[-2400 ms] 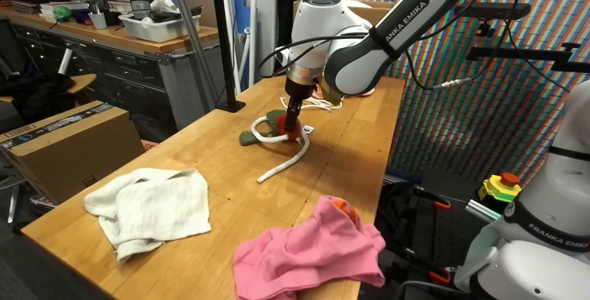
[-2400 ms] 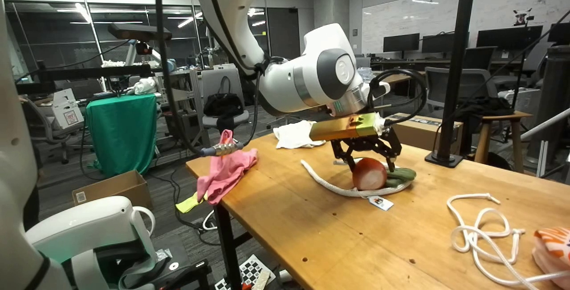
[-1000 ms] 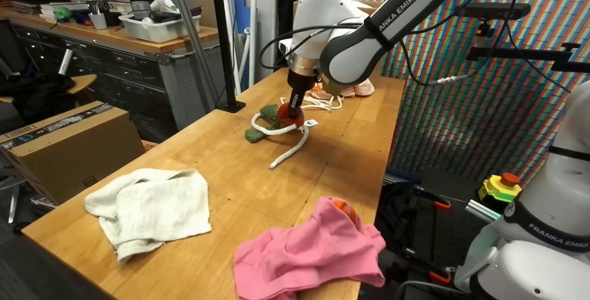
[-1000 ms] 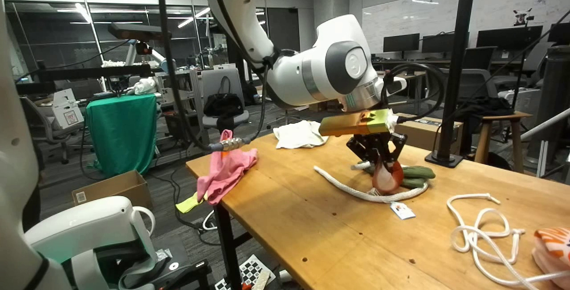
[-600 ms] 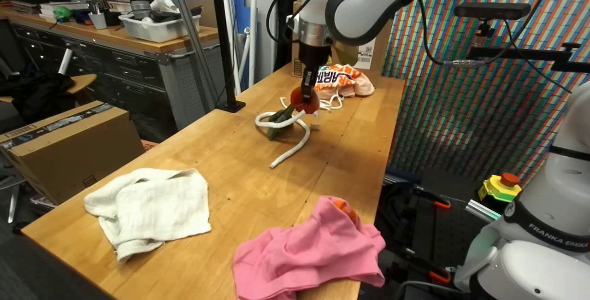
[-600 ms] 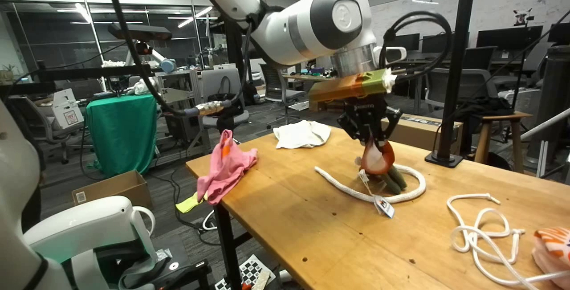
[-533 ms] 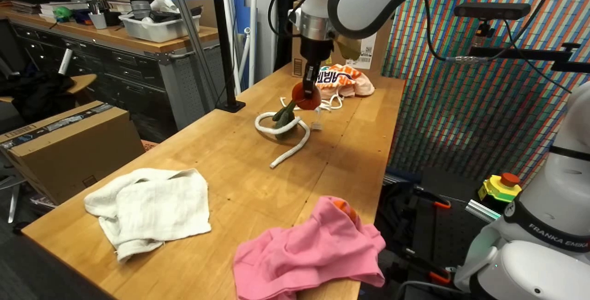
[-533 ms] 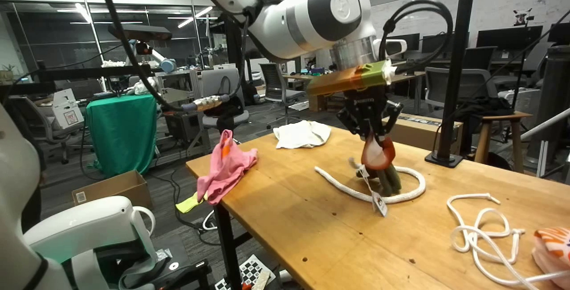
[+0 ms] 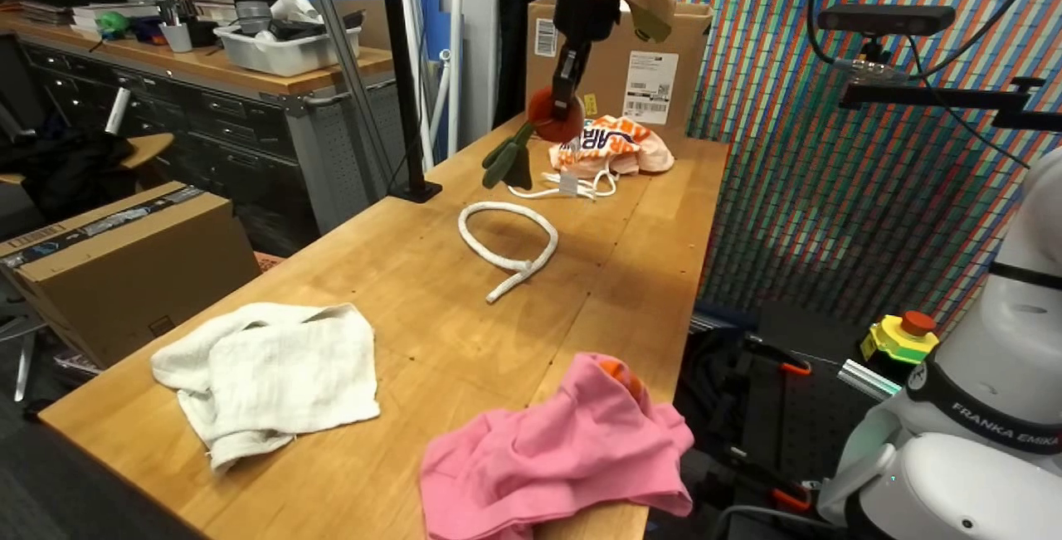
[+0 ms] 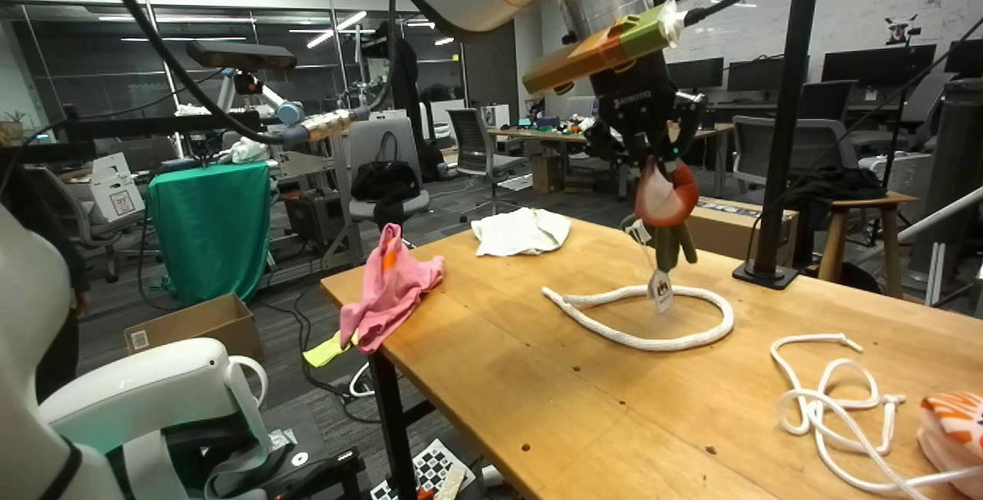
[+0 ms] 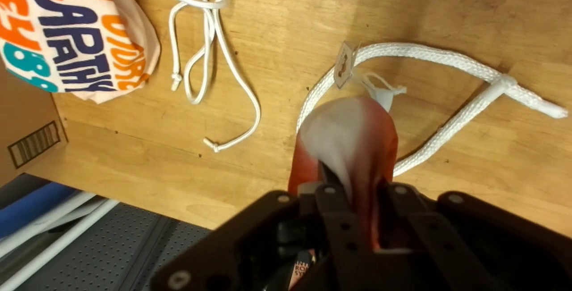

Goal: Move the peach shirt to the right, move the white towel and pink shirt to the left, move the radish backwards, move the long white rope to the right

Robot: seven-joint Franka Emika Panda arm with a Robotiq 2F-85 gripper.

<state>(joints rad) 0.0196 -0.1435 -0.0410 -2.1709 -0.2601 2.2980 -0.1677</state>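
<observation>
The gripper [image 10: 664, 165] is pinching the radish [image 10: 670, 202] above the table [image 10: 537, 385], where the rope [image 10: 660, 344] is lying looped, though wrist-view blur is obscuring the exact contact.

Gray flr [image 10: 326, 415] w/ office chairs [image 10: 751, 154], lg whiteboard [image 10: 883, 16], dk glass wall [image 10: 84, 31]

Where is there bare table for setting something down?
Bare patches: between the white towel, pink shirt and white rope; also between rope and robot-side table edge. Crowded: around the peach shirt, thin white cord and cardboard box; also the air near the rope, where the pincer holds the radish.
</observation>
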